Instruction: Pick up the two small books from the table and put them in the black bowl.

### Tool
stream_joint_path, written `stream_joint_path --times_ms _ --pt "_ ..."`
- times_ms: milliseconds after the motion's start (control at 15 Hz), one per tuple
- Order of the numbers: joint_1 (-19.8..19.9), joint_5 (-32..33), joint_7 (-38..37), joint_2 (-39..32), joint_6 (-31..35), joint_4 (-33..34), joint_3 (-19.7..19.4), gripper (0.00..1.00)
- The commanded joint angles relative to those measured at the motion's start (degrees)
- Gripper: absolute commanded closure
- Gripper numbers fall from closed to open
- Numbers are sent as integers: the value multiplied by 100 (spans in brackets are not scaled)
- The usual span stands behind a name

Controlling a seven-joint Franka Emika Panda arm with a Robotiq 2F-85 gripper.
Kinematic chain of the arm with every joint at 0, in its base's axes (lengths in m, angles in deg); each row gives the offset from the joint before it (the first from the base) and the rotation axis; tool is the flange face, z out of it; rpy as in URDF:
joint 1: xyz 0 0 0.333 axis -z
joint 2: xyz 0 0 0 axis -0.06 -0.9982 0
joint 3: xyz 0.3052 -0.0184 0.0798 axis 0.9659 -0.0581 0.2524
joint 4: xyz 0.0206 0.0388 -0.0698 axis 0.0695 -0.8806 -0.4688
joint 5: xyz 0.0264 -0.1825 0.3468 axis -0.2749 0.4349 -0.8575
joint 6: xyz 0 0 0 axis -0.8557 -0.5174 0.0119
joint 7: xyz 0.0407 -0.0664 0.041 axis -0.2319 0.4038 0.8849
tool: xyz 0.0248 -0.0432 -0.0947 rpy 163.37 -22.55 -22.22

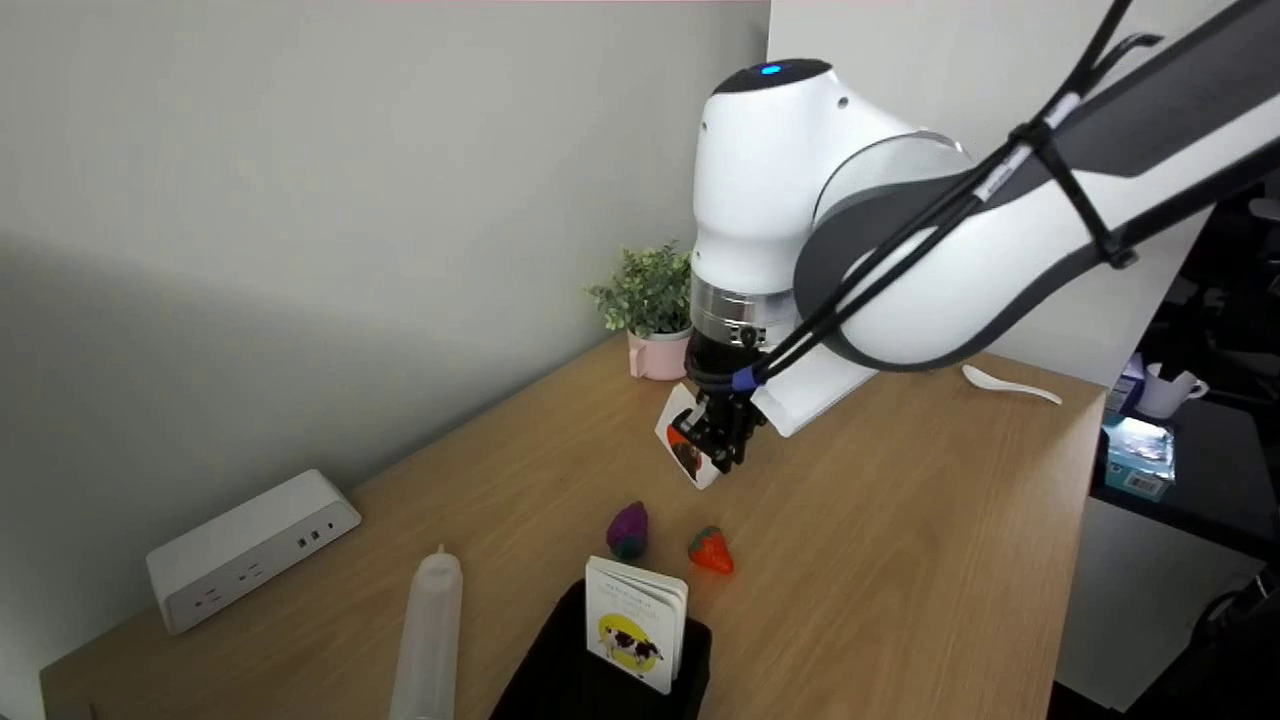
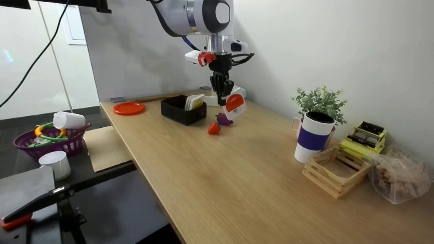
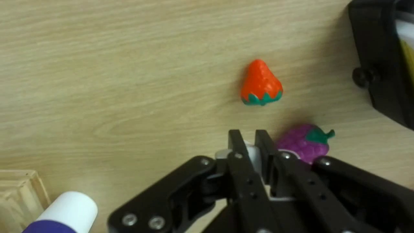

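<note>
While the red-marked book (image 2: 234, 105) hangs from the end effector (image 3: 248, 139), the cow book (image 1: 633, 625) stands in the black bowl (image 2: 173, 113).
Judging by this, about half the task is done: one book is in, and what is left is to bring the red-marked book over the bowl and let it go. The end effector is clamped on that book near one edge, so most of the cover juts out to one side, tilted, in both exterior views; the wrist view shows only pale slivers of it. It looks raised off the tabletop (image 2: 190, 169), though how high is hard to tell. Farther out, a purple toy fruit (image 3: 300, 141) and a toy strawberry (image 3: 261, 82) lie between the held book and the bowl, which is boxy, near, and not yet underneath.
</note>
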Motion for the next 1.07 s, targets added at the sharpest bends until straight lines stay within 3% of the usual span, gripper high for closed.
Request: stream_joint_path --times_ms 0,267,400,600,733,867,933,1000 --pt "-558 971 -875 389 935 -633 -560 97" --pt "-973 2325 -1589 383 2086 -910 -1081 97" --pt "-916 2556 -1453 373 2649 -1038 -1067 97" --pt "-374 2011 -348 383 3494 -1320 -452 97" --pt "140 1940 254 392 3731 -1468 169 97" --pt "427 1421 1173 370 3880 -1612 582 97" --pt "887 1552 1387 357 3864 -1648 1095 97" --pt "292 1597 842 205 3739 -1379 449 97"
